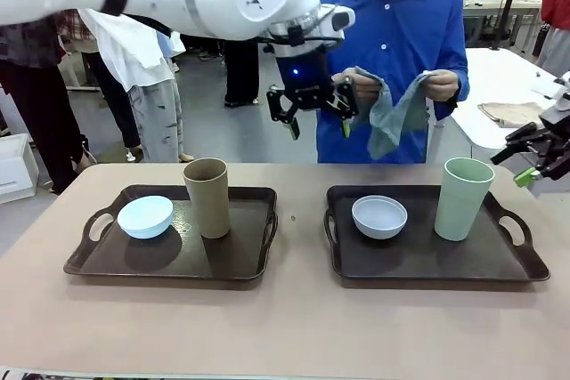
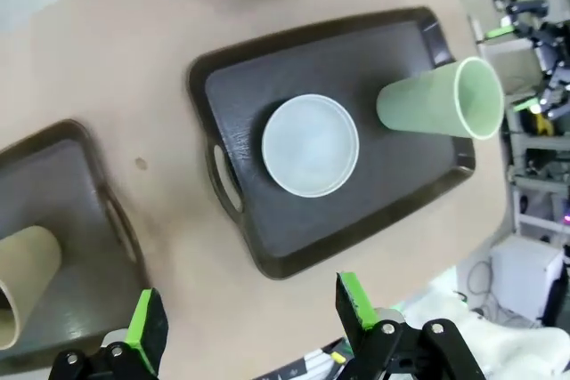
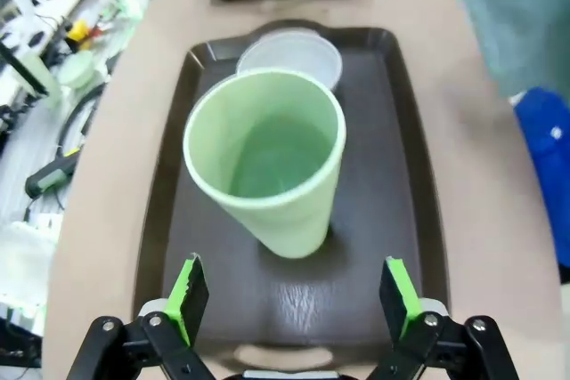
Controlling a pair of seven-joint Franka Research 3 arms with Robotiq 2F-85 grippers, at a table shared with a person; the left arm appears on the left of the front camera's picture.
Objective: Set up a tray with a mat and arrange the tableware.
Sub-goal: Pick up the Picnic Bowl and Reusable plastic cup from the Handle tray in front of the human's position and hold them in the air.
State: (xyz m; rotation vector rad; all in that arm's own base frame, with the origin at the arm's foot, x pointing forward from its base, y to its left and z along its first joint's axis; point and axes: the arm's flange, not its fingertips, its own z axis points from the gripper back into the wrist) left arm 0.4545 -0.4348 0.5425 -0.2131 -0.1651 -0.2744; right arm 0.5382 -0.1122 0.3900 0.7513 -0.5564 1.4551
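1. Front view: the left pincer (image 1: pixel 319 126) is hanging released above the far edge of the worktop (image 1: pixel 285 327), just beside a grey-green cloth (image 1: pixel 396 117) that a person (image 1: pixel 392 24) is holding up. The right pincer (image 1: pixel 537 166) is hovering released at the right side. A blue bowl (image 1: pixel 145 216) and a tan tumbler (image 1: pixel 207 198) are standing on the left tray (image 1: pixel 232 255). A white bowl (image 1: pixel 379 216) and a green tumbler (image 1: pixel 463 198) are standing on the right tray (image 1: pixel 419 260).
2. Left wrist view: the spread fingers are pointing down at the right tray. The white bowl is sitting near its middle, with the green tumbler apart beside it.
3. Right wrist view: the green tumbler is standing upright beyond the spread fingers, with the white bowl just behind it.
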